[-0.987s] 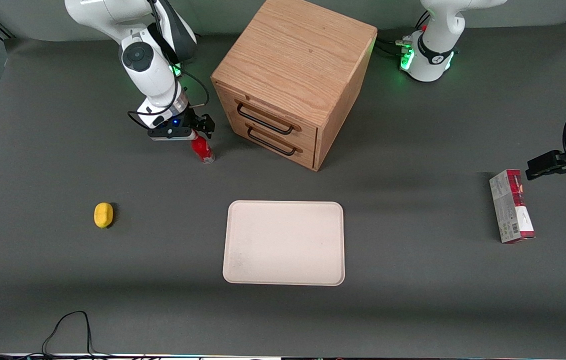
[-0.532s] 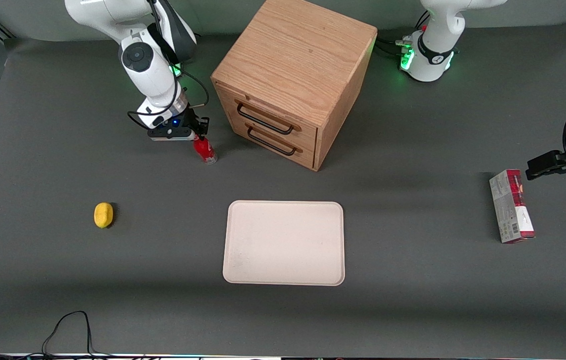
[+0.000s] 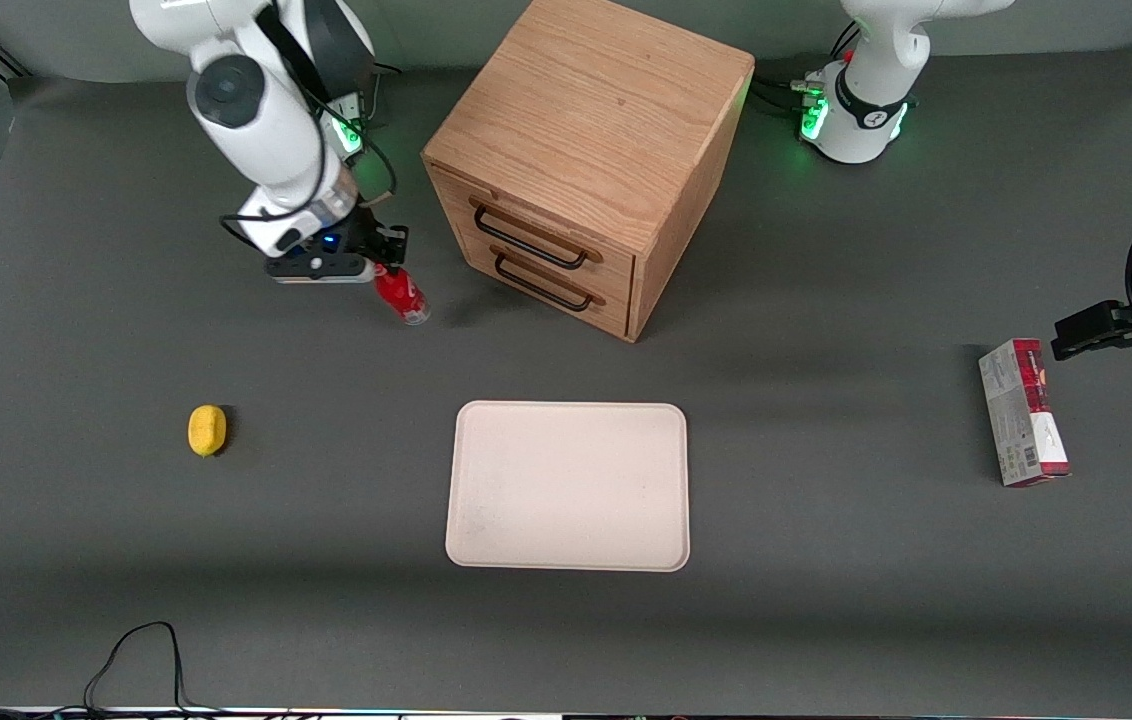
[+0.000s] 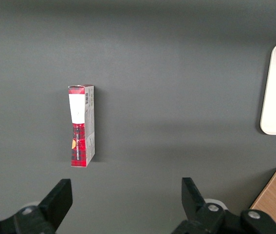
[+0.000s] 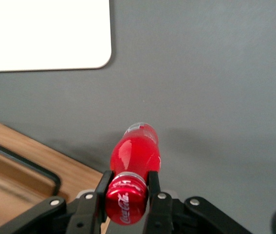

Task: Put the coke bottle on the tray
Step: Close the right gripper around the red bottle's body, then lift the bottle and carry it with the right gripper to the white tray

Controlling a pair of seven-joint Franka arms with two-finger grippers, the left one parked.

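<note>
The cream tray lies flat on the grey tabletop, nearest the front camera. A yellow lemon sits a bit farther from the camera than the tray, toward the working arm's end. A red-and-white carton lies toward the parked arm's end. Farther from the camera than the tray, the gripper has its fingers squeezed on the coke bottle near its red cap. The bottle hangs tilted, just beside the wooden drawer cabinet.
</note>
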